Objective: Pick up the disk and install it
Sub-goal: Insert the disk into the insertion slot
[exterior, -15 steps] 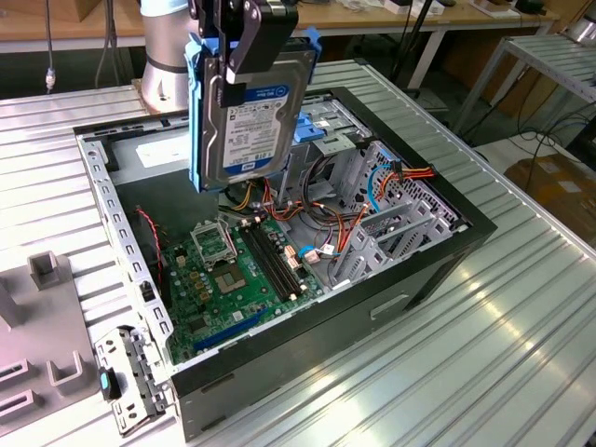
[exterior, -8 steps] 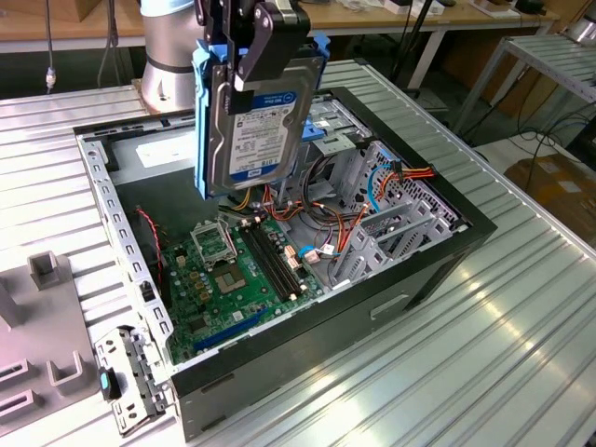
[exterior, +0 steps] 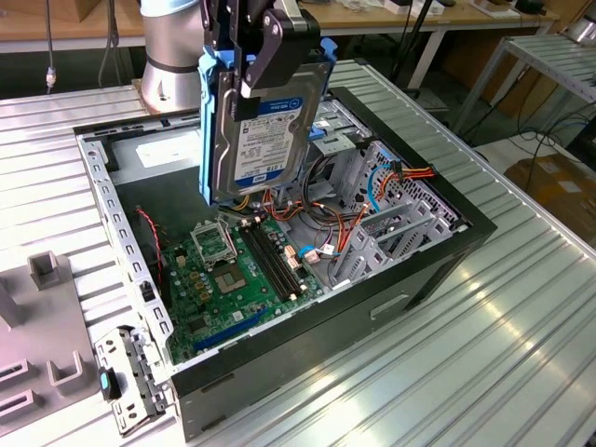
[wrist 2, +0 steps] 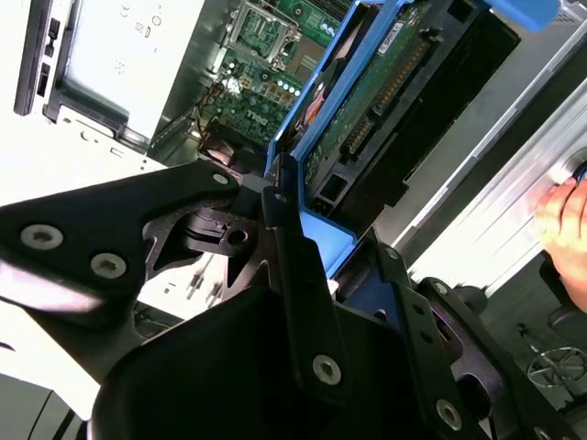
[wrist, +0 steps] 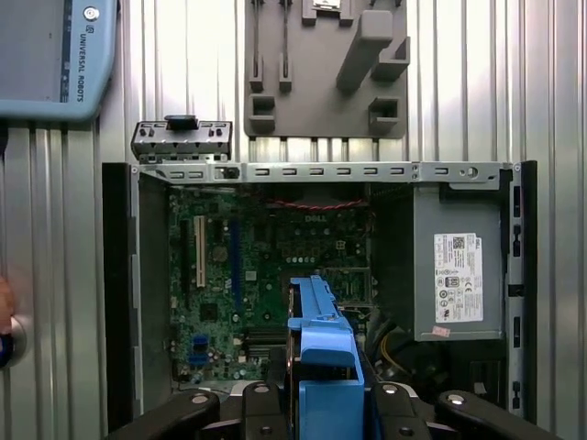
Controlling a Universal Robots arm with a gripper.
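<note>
**Desk:** What have you got on screen?

**Me:** The ribbed metal table, and on it the open computer case lying on its side. Inside I see the motherboard flat on the bottom. The grey drive cage is toward the exterior view's right.

**Desk:** And the disk?

**Me:** The disk is in the air over the case, above the motherboard. As far as I can judge it is clear of everything below. It hangs upright with its long axis vertical, its labelled face toward the exterior camera and its blue carrier around the edges.

**Desk:** Who has it?

**Me:** My gripper has it from above, at the top end. The fingers are pinching the disk across its thickness, on the blue carrier.

**Desk:** How does it sit against the cage?

**Me:** That's the relation I'm watching. The disk runs straight down from the fingers, so its lower edge is the end nearest the case. The cage lies below it and off toward the exterior view's right, near but apart. I'd call the pick-up done and the install not yet.
</note>
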